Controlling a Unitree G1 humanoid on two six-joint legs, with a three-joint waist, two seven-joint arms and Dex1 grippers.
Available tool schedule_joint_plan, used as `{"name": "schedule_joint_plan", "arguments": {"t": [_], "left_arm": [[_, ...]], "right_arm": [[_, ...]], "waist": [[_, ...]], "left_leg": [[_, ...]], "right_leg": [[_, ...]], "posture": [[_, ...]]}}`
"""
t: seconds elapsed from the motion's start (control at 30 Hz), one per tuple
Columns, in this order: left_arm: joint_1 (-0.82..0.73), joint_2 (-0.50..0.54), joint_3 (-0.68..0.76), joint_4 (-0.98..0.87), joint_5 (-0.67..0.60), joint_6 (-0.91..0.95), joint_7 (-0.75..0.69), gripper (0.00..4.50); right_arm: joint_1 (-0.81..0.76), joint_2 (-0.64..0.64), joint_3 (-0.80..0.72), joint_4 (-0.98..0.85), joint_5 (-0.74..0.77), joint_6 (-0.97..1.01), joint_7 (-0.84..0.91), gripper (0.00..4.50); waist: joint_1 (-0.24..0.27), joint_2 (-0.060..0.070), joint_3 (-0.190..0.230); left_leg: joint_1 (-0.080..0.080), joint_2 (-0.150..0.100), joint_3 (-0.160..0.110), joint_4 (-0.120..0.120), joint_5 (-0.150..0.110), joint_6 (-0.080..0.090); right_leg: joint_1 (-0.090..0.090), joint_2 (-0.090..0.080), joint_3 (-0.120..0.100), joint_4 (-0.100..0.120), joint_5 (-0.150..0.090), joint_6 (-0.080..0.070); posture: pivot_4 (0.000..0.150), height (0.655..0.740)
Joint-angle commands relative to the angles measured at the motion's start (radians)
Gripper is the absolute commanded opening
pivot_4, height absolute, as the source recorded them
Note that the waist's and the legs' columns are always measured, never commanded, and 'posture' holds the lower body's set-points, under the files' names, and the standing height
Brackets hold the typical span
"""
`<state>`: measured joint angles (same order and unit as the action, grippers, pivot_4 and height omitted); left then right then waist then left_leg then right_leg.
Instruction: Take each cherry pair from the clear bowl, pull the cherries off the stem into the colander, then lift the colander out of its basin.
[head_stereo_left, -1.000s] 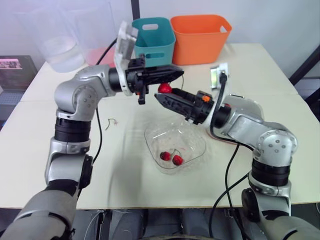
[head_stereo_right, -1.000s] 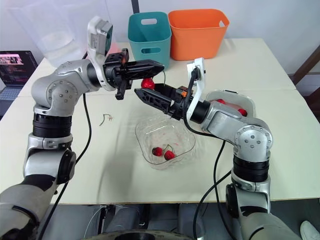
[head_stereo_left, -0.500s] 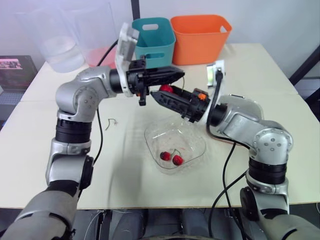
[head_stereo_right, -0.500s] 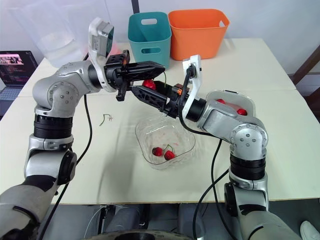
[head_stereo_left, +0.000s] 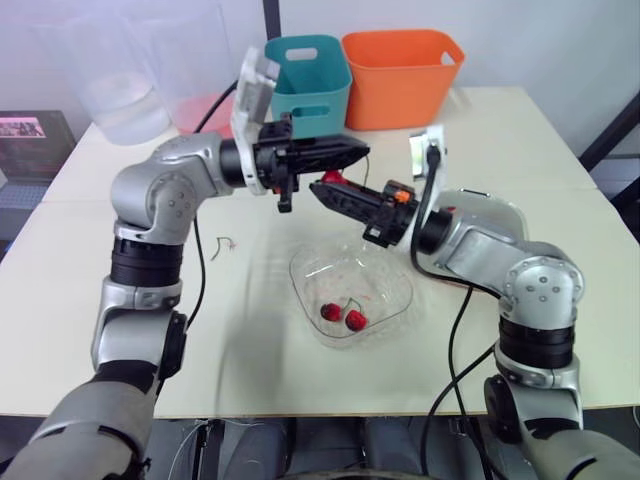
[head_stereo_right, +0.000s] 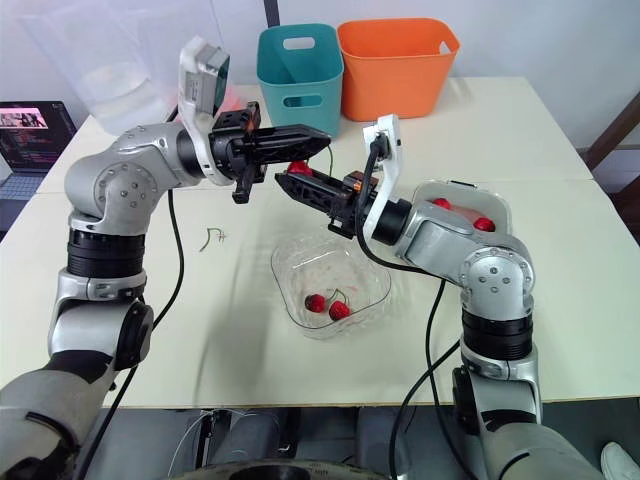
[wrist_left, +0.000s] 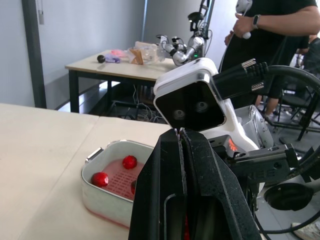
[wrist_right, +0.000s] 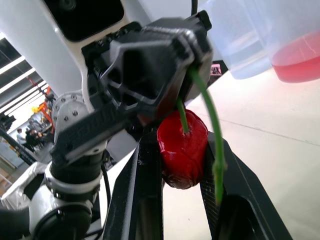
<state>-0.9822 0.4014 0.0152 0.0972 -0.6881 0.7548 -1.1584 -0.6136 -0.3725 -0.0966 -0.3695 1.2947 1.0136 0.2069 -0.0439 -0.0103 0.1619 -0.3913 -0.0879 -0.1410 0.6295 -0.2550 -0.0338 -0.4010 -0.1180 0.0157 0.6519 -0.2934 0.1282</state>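
Left gripper (head_stereo_left: 355, 151): fingers together, pinching the green stem (wrist_right: 209, 117); held in the air above the worktop (head_stereo_left: 250, 360).
Right gripper (head_stereo_right: 288, 181): fingers clamped on the red cherry (wrist_right: 182, 149) hanging from that stem, right under the left fingertips.
Clear bowl (head_stereo_left: 301, 272): on the worktop, below and near both grippers; one cherry pair (head_stereo_left: 343, 316) lies in it.
Colander (wrist_left: 116, 176): pink, seated in the white basin (wrist_left: 100, 199) by the right arm; loose cherries inside.

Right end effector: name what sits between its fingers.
A red cherry, its green stem gripped by the left end effector; the right wrist view shows it.
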Motion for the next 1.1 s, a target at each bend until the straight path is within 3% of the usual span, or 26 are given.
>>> {"name": "schedule_joint_plan", "arguments": {"t": [0.03,0.57,0.77,0.93,1.1], "left_arm": [[-0.050,0.009,0.024,-0.003,-0.010,-0.030,-0.004,0.00],[-0.053,0.005,0.017,0.014,-0.005,-0.055,-0.001,0.00],[-0.020,0.030,-0.005,0.028,0.043,-0.100,-0.015,0.00],[0.015,0.044,-0.015,0.032,0.064,-0.122,-0.029,0.00],[0.030,0.039,-0.030,0.045,0.082,-0.142,-0.034,0.00]], "right_arm": [[0.043,-0.032,0.037,-0.048,-0.039,0.004,0.049,0.81],[0.109,-0.098,0.061,-0.098,-0.127,-0.011,0.139,0.81],[0.141,-0.288,-0.110,-0.105,-0.118,-0.017,0.222,0.81],[0.271,-0.569,-0.177,0.033,-0.387,-0.139,0.387,0.81],[0.322,-0.612,-0.138,0.163,-0.552,-0.251,0.462,0.81]], "waist": [[0.000,0.000,0.000],[0.001,0.000,0.000],[0.007,0.000,0.000],[0.024,-0.001,0.000],[0.022,-0.001,0.000]], "left_leg": [[0.000,0.000,0.000,0.000,0.000,0.000],[0.000,0.000,0.000,0.000,0.000,0.000],[0.000,0.000,0.000,0.001,0.000,0.000],[0.000,-0.003,0.002,0.001,-0.002,0.003],[0.001,-0.001,0.003,0.001,-0.001,0.002]], "right_leg": [[0.000,0.000,0.000,0.000,0.000,0.000],[0.000,0.000,0.000,0.000,0.000,0.000],[0.001,0.000,0.000,-0.001,0.000,0.000],[0.002,0.000,0.000,-0.002,0.000,0.000],[0.003,0.001,0.000,-0.002,0.000,0.000]], "posture": [[0.150,0.7400],[0.150,0.7400],[0.150,0.7400],[0.150,0.7400],[0.150,0.7400]]}}
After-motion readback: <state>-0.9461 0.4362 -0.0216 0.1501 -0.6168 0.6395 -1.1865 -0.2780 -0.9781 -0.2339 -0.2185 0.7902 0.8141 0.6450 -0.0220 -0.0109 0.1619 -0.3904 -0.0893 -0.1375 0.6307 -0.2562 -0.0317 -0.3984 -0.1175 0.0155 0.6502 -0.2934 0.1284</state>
